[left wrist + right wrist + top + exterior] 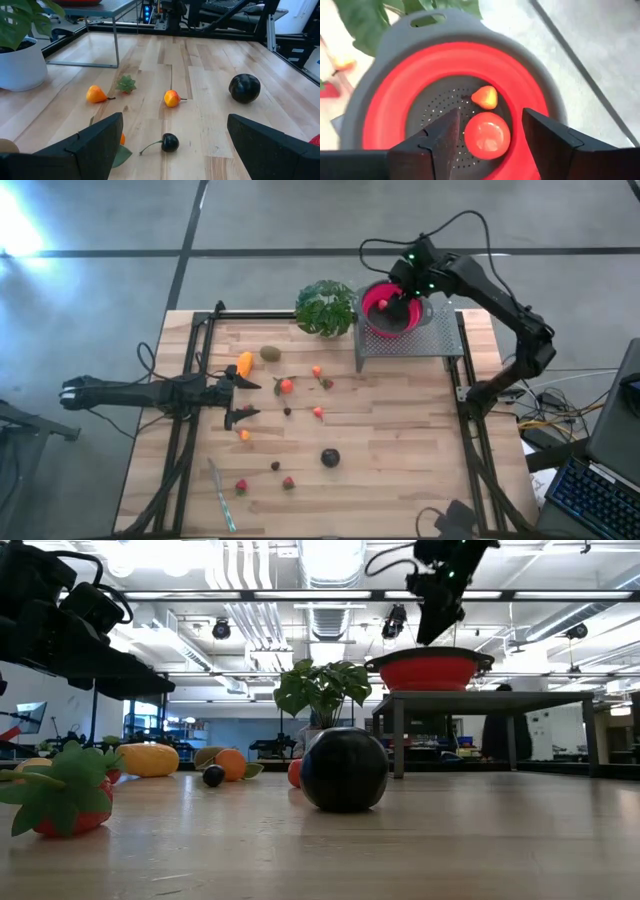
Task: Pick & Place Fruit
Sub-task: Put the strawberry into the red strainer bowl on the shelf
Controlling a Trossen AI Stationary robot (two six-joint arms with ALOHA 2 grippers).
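Observation:
Small toy fruits lie scattered on the wooden table (400, 440): a yellow-orange piece (245, 363), a kiwi (270, 353), red-orange pieces (286, 386), a dark round one (330, 458) and strawberries (288, 482). My right gripper (487, 145) is closing, half open, over the red bowl (390, 310) on the mesh stand; its fingers stand on either side of a red round fruit (487, 135) lying in the bowl beside a small orange one (485, 96). My left gripper (245, 400) is open, low over the table's left part, facing a dark cherry (169, 142).
A leafy green plant (325, 307) in a white pot (20, 65) stands left of the metal stand (410, 340). A thin pale stick (222, 495) lies near the front left corner. Black frame rails (195, 360) run along the table's sides. Bare wood lies at the right front.

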